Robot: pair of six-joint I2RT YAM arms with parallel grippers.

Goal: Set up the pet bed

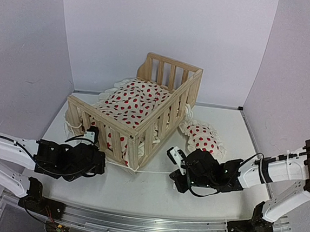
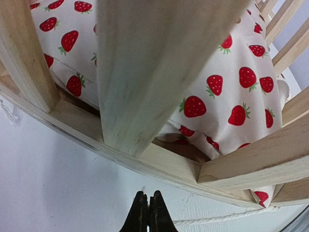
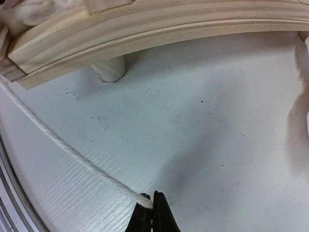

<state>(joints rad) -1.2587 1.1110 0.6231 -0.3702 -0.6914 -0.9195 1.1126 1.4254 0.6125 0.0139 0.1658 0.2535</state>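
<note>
String (image 3: pixel 63 145) pinched in right claw (image 3: pixel 153 205), near pet bed (image 1: pixel 103 118) front edge

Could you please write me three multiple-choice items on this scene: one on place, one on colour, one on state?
1. Where is the small pillow relative to the pet bed? A inside; B on the table to its right; C underneath.
2. The cushion print is: A blue; B red; C green.
3. The right fingers are: A shut on the white string; B open; C shut on a slat.
Key: B, it lies beside the pet bed; B, red strawberries; A, the string ends between them.
</note>
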